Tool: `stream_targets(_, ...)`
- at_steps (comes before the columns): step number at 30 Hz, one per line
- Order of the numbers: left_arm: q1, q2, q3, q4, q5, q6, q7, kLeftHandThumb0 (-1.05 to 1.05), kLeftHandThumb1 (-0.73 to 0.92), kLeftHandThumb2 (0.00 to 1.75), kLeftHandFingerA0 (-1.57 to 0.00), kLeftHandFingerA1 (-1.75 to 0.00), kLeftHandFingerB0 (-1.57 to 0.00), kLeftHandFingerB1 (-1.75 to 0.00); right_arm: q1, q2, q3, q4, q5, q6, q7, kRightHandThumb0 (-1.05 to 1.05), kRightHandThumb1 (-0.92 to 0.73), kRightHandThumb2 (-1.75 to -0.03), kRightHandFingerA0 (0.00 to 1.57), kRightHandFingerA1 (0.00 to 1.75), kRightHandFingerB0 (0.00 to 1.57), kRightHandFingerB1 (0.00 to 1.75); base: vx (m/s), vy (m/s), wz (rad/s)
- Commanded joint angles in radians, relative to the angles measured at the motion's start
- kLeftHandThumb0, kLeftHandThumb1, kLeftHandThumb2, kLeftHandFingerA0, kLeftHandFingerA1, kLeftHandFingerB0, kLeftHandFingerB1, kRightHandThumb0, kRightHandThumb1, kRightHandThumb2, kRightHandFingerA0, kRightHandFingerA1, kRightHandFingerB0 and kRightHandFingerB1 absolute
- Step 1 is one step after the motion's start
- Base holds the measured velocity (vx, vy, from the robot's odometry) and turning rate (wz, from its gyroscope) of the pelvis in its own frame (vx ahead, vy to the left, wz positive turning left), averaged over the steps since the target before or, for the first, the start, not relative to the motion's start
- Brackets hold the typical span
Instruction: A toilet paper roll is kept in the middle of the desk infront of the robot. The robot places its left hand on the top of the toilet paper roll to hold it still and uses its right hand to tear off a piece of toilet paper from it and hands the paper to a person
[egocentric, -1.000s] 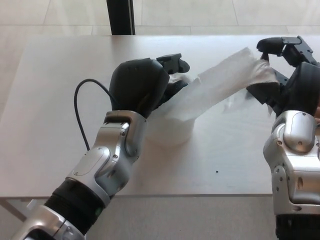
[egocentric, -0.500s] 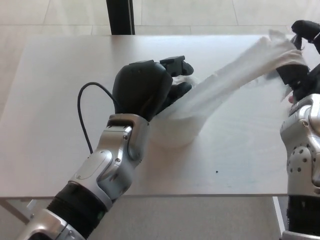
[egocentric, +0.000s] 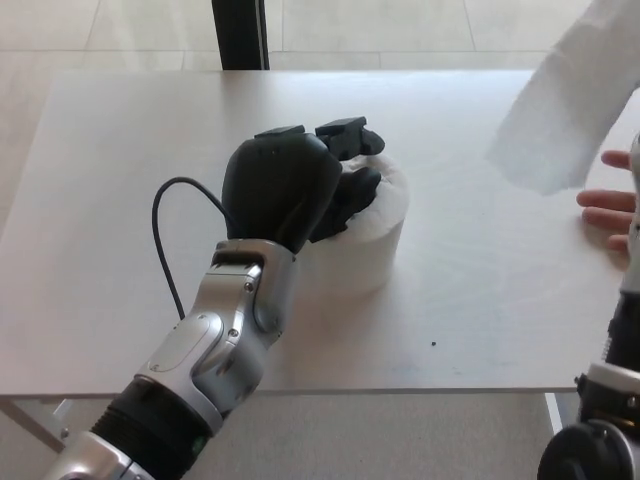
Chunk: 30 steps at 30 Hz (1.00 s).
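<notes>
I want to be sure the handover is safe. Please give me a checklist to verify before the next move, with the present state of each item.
1. Left hand rests on top of the roll: ok.
2. Roll stands upright on the desk: ok.
3. Paper piece is torn free, no strip joins it to the roll: ok.
4. Person's hand is near, just below the paper at the right edge: ok.
5. Right hand's grip on the paper: cannot tell, the hand is outside the picture.
6. Person's hand touches the paper: cannot tell.
</notes>
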<state>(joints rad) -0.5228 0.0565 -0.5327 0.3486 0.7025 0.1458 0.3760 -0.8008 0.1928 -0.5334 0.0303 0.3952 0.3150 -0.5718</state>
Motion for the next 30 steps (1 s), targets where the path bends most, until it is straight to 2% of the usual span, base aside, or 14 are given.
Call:
stream_targets(1, 0.195, 0.071, -0.059, 0.072, 0.021, -0.017, -0.057, -0.51, 0.83, 0.65, -0.75, -0.67, -0.67, -0.56, -0.385, -0.111, -0.327, -0.005, 0.442, -0.047, -0.432, -0.52, -0.92, -0.80, 1.10, 1.75, 0.82, 1.75, 0.00, 0.000, 0.00)
stream_targets(5, 0.200, 0.074, -0.066, 0.073, 0.021, -0.020, -0.056, -0.51, 0.82, 0.64, -0.75, -0.68, -0.67, -0.56, -0.424, -0.198, -0.377, 0.041, 0.398, 0.010, -0.440, -0.69, -0.92, -0.81, 1.08, 1.75, 0.56, 1.75, 0.00, 0.000, 0.00)
stream_targets(6, 0.201, 0.078, -0.069, 0.072, 0.028, -0.018, -0.048, -0.51, 0.82, 0.64, -0.76, -0.70, -0.68, -0.56, -0.392, -0.215, -0.354, 0.045, 0.341, 0.029, -0.373, -0.59, -0.92, -0.75, 1.14, 1.75, 0.80, 1.75, 0.00, 0.000, 0.00)
stream_targets(7, 0.200, 0.080, -0.070, 0.071, 0.031, -0.017, -0.045, -0.51, 0.82, 0.64, -0.76, -0.70, -0.68, -0.56, -0.379, -0.222, -0.347, 0.047, 0.321, 0.037, -0.346, -0.59, -0.92, -0.75, 1.14, 1.75, 0.80, 1.75, 0.00, 0.000, 0.00)
stream_targets(8, 0.198, 0.082, -0.071, 0.067, 0.031, -0.013, -0.053, -0.52, 0.83, 0.65, -0.75, -0.71, -0.67, -0.57, -0.350, -0.231, -0.336, 0.052, 0.290, 0.036, -0.303, -0.32, -0.80, -1.01, 1.09, 1.75, 0.85, 1.75, 0.00, 0.000, 0.00)
stream_targets(9, 0.199, 0.085, -0.072, 0.062, 0.030, -0.010, -0.061, -0.52, 0.83, 0.65, -0.75, -0.71, -0.67, -0.57, -0.312, -0.241, -0.319, 0.057, 0.252, 0.033, -0.249, -0.32, -0.80, -1.01, 1.09, 1.75, 0.85, 1.75, 0.00, 0.000, 0.00)
stream_targets(12, 0.202, 0.087, -0.074, 0.057, 0.031, -0.009, -0.060, -0.51, 0.82, 0.64, -0.75, -0.68, -0.67, -0.57, -0.145, -0.286, -0.221, 0.061, 0.135, 0.052, -0.061, -0.18, -0.38, -1.39, 1.06, 1.75, 0.76, 1.68, 0.00, 0.000, 0.00)
stream_targets(15, 0.213, 0.091, -0.072, 0.041, 0.026, -0.009, -0.070, -0.51, 0.83, 0.65, -0.73, -0.67, -0.66, -0.56, 0.047, -0.410, -0.024, 0.143, -0.069, -0.019, 0.115, -0.15, -0.39, -1.42, 1.03, 1.75, 0.68, 1.70, 0.00, 0.000, 0.00)
stream_targets(16, 0.216, 0.095, -0.071, 0.039, 0.027, -0.013, -0.064, -0.51, 0.82, 0.65, -0.75, -0.68, -0.67, -0.57, 0.089, -0.447, 0.026, 0.177, -0.124, -0.074, 0.146, -0.14, -0.45, -1.31, 1.03, 1.75, 0.82, 1.53, 0.00, 0.000, 0.00)
stream_targets(22, 0.219, 0.116, -0.056, 0.034, 0.017, -0.011, -0.071, -0.52, 0.83, 0.65, -0.74, -0.67, -0.66, -0.57, 0.283, -0.735, 0.385, 0.477, -0.560, -0.428, 0.150, -0.19, -0.58, -0.99, 0.94, 1.68, 0.83, 1.38, 0.00, 0.000, 0.00)
stream_targets(26, 0.214, 0.117, -0.050, 0.031, 0.006, -0.014, -0.081, -0.50, 0.82, 0.64, -0.74, -0.67, -0.67, -0.57, 0.304, -0.828, 0.528, 0.542, -0.690, -0.435, 0.087, -0.17, -0.62, -0.89, 0.90, 1.71, 0.76, 1.37, 0.00, 0.000, 0.00)
stream_targets(27, 0.214, 0.116, -0.051, 0.031, 0.005, -0.015, -0.082, -0.51, 0.83, 0.65, -0.74, -0.67, -0.67, -0.57, 0.307, -0.840, 0.566, 0.535, -0.704, -0.366, 0.102, -0.17, -0.63, -0.87, 0.84, 1.73, 0.70, 1.45, 0.00, 0.000, 0.00)
stream_targets(28, 0.213, 0.114, -0.050, 0.030, 0.003, -0.018, -0.080, -0.51, 0.82, 0.65, -0.74, -0.68, -0.67, -0.57, 0.309, -0.849, 0.591, 0.533, -0.714, -0.342, 0.108, -0.05, -0.64, -0.78, 0.94, 1.68, 0.66, 1.41, 0.00, 0.000, 0.00)
stream_targets(30, 0.213, 0.110, -0.051, 0.038, 0.004, -0.024, -0.069, -0.52, 0.83, 0.65, -0.74, -0.69, -0.67, -0.58, 0.304, -0.852, 0.636, 0.565, -0.735, -0.341, 0.089, -0.10, -0.64, -0.69, 0.82, 1.75, 0.70, 1.51, 0.00, 0.000, 0.00)
